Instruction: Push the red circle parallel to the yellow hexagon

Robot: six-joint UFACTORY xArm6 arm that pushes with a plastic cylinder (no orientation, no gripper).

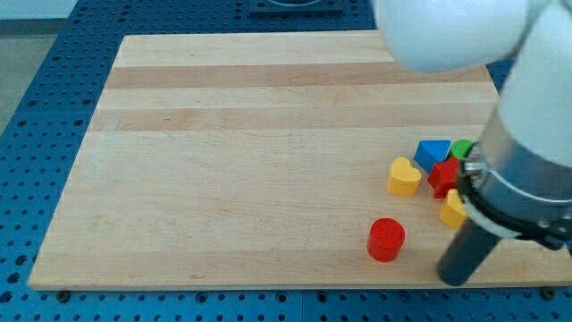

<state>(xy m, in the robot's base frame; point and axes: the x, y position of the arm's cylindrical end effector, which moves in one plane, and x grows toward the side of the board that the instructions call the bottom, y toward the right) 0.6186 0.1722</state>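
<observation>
The red circle (386, 239) is a short, glossy round puck standing flat near the view's bottom edge of the counter (250, 161), apart from the cluster to its right. My tip (454, 280) rests just to the puck's right and slightly lower, not touching it. I have no claw, only this dark rod.

The yellow hexagon (451, 209) is half hidden behind my arm, beside a yellow heart (404, 176), a red block (442, 177), a blue triangle (433, 152) and a green block (461, 148). The pale wooden counter sits on blue perforated plate (36, 98).
</observation>
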